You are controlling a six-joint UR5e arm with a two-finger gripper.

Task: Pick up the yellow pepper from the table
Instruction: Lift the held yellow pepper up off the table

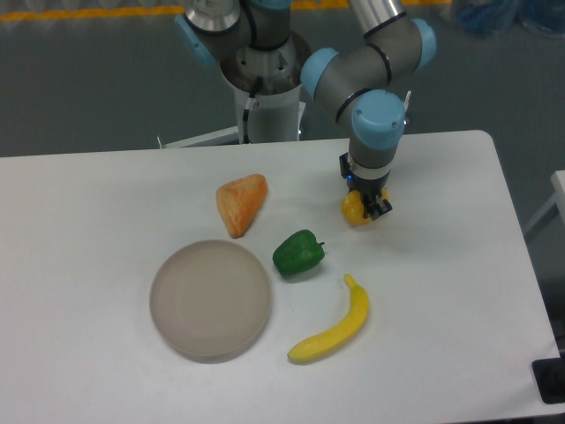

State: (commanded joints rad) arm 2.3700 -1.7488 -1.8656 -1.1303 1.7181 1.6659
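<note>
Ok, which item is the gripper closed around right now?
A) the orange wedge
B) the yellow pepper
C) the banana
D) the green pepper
B: the gripper sits around the yellow pepper near the far right of the table, while the green pepper, banana and orange wedge lie apart from it, untouched.

Soft, even overhead light fills the scene, leaving the large flat white tabletop (441, 291) bright but not blown out, with only faint, diffuse shadows hugging the undersides of the objects on it. The picture is low in resolution and slightly soft throughout, so fine edges look smeared. The dark grey floor (88, 79) behind is dimmer and blurrier.
</note>
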